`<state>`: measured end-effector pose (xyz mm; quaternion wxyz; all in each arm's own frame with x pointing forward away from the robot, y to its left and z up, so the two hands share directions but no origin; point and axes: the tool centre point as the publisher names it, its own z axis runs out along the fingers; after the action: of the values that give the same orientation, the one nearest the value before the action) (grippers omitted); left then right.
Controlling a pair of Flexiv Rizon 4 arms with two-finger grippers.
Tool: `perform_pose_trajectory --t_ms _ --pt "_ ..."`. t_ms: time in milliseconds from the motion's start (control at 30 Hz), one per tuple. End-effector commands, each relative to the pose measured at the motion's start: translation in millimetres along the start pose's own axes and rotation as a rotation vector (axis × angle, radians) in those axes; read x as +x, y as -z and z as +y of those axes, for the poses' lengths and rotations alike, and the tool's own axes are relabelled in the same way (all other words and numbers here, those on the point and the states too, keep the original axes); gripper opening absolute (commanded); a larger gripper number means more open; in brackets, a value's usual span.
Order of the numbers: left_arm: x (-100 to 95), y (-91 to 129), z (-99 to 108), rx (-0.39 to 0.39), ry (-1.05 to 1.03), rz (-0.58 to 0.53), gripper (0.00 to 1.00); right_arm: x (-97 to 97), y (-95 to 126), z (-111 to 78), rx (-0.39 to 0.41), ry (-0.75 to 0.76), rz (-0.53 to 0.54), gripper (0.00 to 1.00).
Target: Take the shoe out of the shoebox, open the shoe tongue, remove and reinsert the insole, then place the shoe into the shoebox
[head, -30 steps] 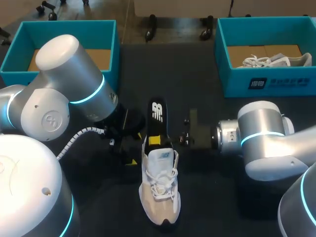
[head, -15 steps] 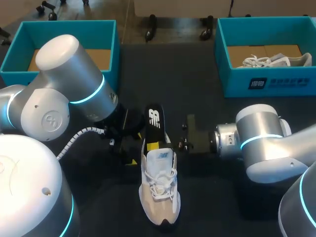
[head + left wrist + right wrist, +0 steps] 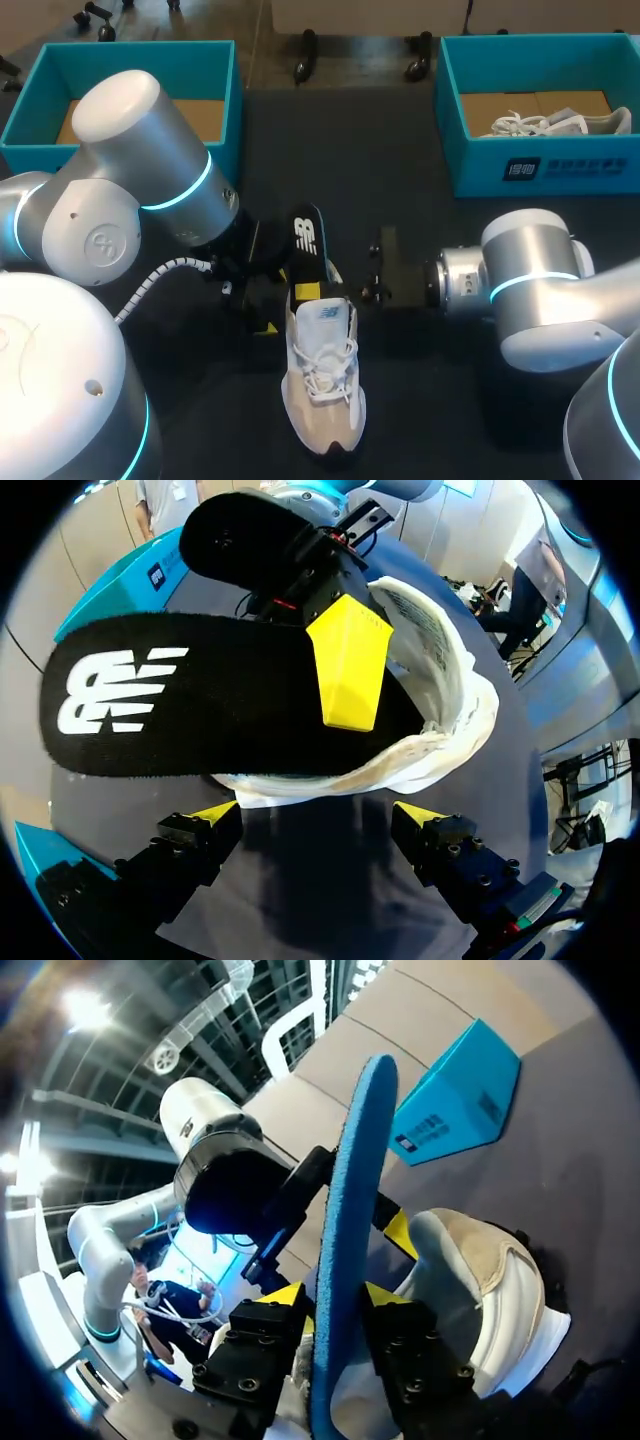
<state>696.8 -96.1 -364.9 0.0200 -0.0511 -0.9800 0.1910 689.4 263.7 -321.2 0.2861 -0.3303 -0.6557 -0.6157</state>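
Overhead I count two shoeboxes, one shoe on the table, and a second shoe boxed at right. My left wrist view shows the left gripper spread beside the shoe. My right wrist view shows the right gripper clamped on the one insole.

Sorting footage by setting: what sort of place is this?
Probably a robotics lab bench: a dark table, two teal shoeboxes, and a white sneaker whose insole the right gripper grips.
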Motion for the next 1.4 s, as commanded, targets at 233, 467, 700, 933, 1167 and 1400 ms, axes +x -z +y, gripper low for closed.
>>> perform_pose_trajectory --t_ms 233,467,700,933,1167,1400 --pt "1.1 0 1 0.0 -0.001 -0.002 1.0 3.3 0 12.4 -0.023 0.032 0.009 0.31" --pt "1.1 0 1 0.0 -0.001 -0.002 1.0 -1.4 -1 22.3 -0.031 0.042 0.024 0.22" --pt "1.1 0 1 0.0 -0.001 -0.002 1.0 -14.4 2 28.5 -0.049 -0.019 0.041 0.0" --pt "1.1 0 1 0.0 -0.001 -0.002 1.0 -24.4 5 16.8 -0.052 -0.13 0.038 0.0" --pt "1.1 0 1 0.0 -0.001 -0.002 1.0 -23.2 8 -8.8 -0.049 -0.199 0.015 0.0" --pt "1.1 0 1 0.0 -0.001 -0.002 1.0 -16.8 8 -25.3 -0.058 -0.222 0.008 0.0"
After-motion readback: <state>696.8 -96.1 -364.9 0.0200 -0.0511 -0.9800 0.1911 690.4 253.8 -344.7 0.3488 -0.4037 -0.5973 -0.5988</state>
